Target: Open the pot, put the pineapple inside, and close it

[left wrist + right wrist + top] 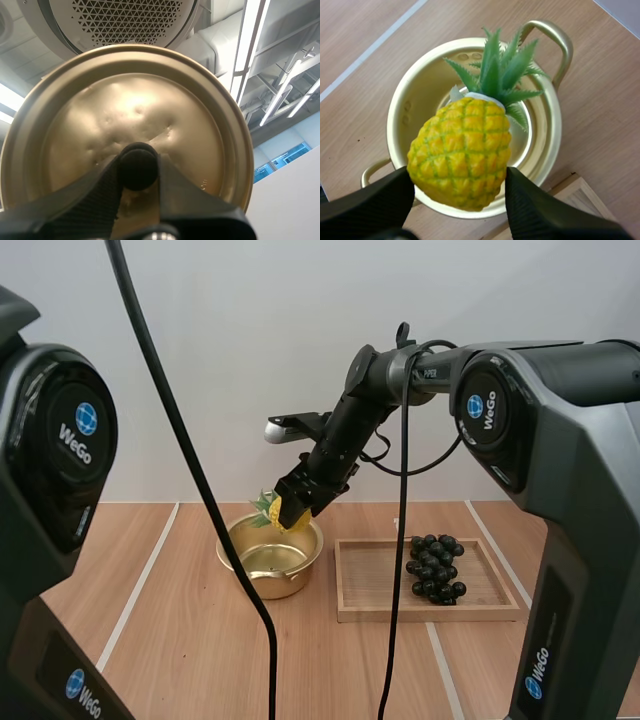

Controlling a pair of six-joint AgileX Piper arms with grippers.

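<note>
Flanking the open pot (270, 581), a wooden tray (430, 613) holds grapes (435, 568).

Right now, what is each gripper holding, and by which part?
Left gripper pinches the lid by its black knob. Right gripper grips the pineapple by the sides of its yellow body, above the open pot.

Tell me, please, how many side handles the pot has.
2: one handle beside the pineapple leaves, the other across the pot, near my right gripper.
</note>
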